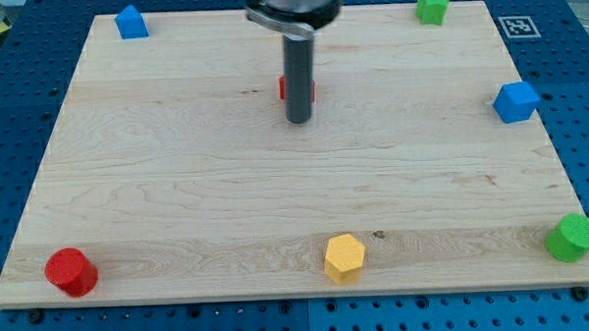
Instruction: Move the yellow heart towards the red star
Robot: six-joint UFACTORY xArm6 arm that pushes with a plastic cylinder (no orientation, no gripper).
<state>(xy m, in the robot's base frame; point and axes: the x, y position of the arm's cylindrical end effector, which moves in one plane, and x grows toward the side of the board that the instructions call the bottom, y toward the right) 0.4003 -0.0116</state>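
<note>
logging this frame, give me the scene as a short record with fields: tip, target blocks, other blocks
tip: my tip at the board's upper middle, in front of a red block it mostly hides
red block shape: cannot tell
yellow block: yellow hexagon-like block, bottom edge, far from the tip
yellow heart: not made out
others: red cylinder, green cylinder, green star, blue blocks
board: wooden board

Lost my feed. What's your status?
My tip at board centre-top, hiding a red block. Yellow block at bottom edge, untouched. Path between clear.
</note>
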